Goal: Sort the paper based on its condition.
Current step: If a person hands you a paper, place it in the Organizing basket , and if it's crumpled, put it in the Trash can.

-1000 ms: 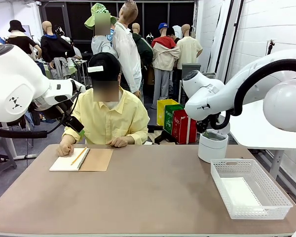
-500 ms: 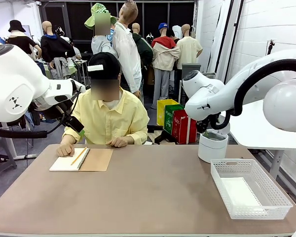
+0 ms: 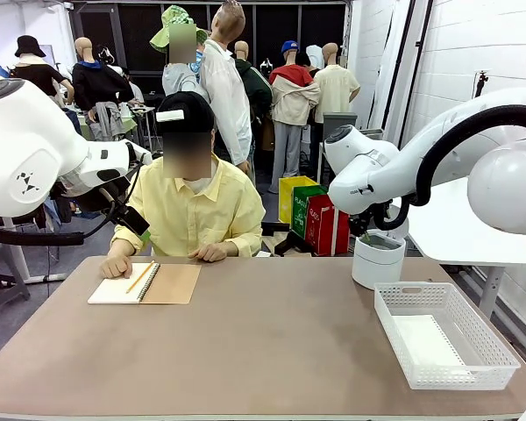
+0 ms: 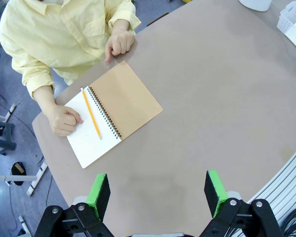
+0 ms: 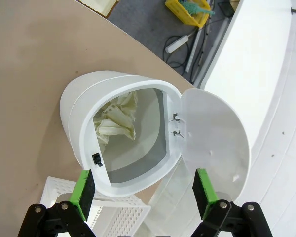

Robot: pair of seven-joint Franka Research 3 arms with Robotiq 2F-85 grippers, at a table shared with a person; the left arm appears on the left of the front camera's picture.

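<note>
I've got the brown table (image 3: 272,342) across the front view, person in a yellow shirt (image 3: 191,215) seated at the far side. My left arm (image 3: 35,153) sits up at the table's left edge; my right arm (image 3: 438,158) reaches in from the right, its wrist above the white lidded bin (image 3: 377,260) at the far right.

White mesh basket (image 3: 444,335) on the table's near right, with a flat white sheet of paper (image 3: 425,340) lying in its bottom. In the right wrist view the bin's lid (image 5: 214,136) is swung open and crumpled paper (image 5: 117,121) sits inside. Right gripper (image 5: 145,195) hangs over the bin mouth, green pads wide apart, nothing between them.

Spiral notebook (image 3: 146,283) lies open at the far left in front of the person, kraft cover folded to one side, blank white page on the other. An orange pencil (image 4: 91,113) lies across the page just beside the spiral binding. One of the person's hands (image 4: 65,120) is fisted, resting on the page's edge; the other hand (image 4: 120,44) rests on the table just beyond the cover.

Left gripper (image 4: 158,190) looks down on bare tabletop near the notebook, fingers spread apart, empty.
</note>
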